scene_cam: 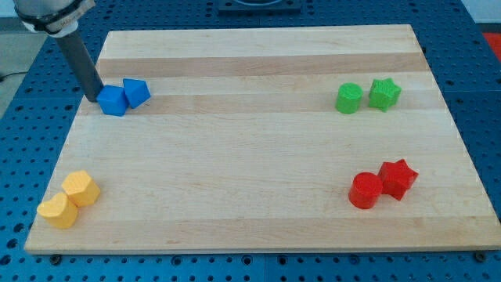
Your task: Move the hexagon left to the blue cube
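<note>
Board: pale wooden board [258, 180] on a blue perforated bench.
Nearest: yellow hexagon [81, 189], bottom left, touching a second yellow block [59, 211].
Handling: likely light, rigid, slides easily; push a flat side, no grasping.
Others: red pair, green pair at the view's right.
Farthest: blue cube [113, 100] beside another blue block [136, 92].
Tip: my tip [93, 95], a bare rod without jaws, touches the cube's left.

wooden board [258, 157]: pale planks, lying on a blue perforated table [481, 47]
green cylinder [349, 98]: view's upper right, just beside the green star [384, 93]
red cylinder [365, 190]: lower right, touching the red star [398, 178]
yellow block [58, 210]: bottom-left corner, possibly heart-shaped
</note>
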